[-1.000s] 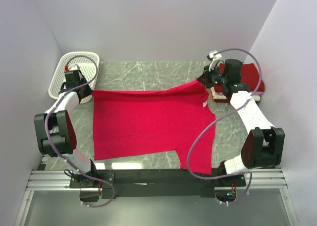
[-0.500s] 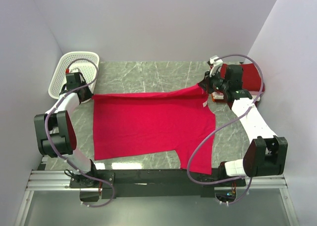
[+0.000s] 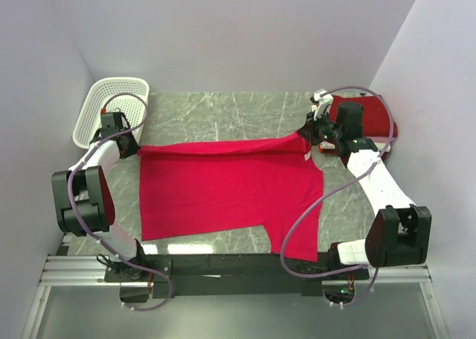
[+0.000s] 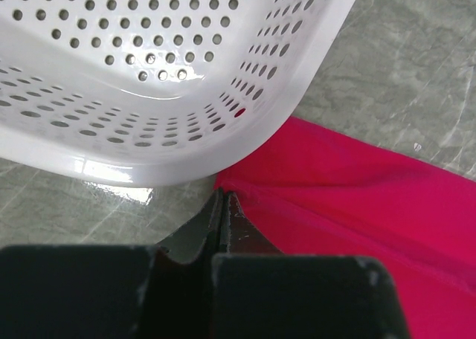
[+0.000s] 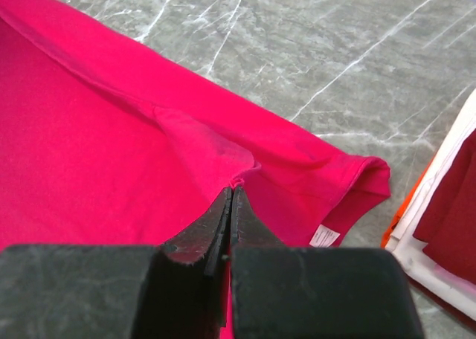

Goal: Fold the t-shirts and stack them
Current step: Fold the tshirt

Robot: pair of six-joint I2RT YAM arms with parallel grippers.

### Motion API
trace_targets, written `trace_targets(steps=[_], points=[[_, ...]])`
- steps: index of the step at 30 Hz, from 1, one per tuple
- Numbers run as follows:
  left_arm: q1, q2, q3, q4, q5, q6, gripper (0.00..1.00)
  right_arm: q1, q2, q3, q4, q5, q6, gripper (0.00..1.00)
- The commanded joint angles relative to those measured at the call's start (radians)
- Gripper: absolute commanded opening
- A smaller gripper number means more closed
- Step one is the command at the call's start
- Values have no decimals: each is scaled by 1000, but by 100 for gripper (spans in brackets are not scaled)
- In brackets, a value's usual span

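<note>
1. We note that the far edge of the pinkish-red t-shirt (image 3: 223, 190) now lies closer to the arm bases than a second ago, baring a wider band of marble table (image 3: 223, 112) behind it.
2. The left gripper (image 3: 131, 146), carrying the left corner, has drawn slightly nearer.
3. The right gripper (image 3: 303, 134), carrying the right corner, has drawn nearer too, and its elbow has dropped toward the near edge.

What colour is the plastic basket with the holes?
White; the perforated plastic basket shows best in the left wrist view.
</note>
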Motion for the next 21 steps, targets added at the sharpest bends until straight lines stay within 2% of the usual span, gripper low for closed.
trace_targets(steps=[1, 21], points=[[1, -28, -7, -13, -7, 21, 0, -1, -51, -6, 19, 3, -22, 0], [3, -62, -33, -78, 35, 24, 1, -11, -25, -6, 8, 21, -17, 0]])
